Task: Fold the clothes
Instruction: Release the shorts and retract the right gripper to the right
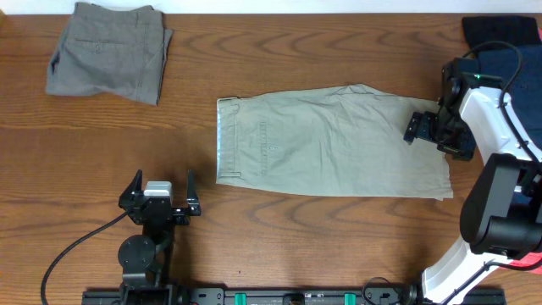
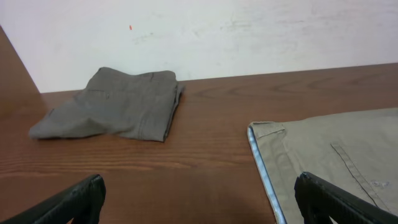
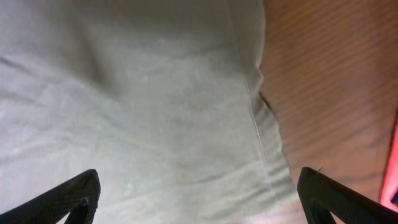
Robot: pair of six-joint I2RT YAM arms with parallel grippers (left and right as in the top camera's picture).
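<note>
The pale khaki-green shorts lie flat in the middle of the table, folded in half lengthwise, waistband to the left and leg hem to the right. My right gripper is open and hovers over the right hem end of the shorts, holding nothing. My left gripper is open and empty near the front edge, left of the waistband. The left wrist view shows the waistband corner at the right.
Darker grey-brown shorts lie folded at the back left, also in the left wrist view. A navy garment lies at the back right under the right arm. Bare wood table surrounds them.
</note>
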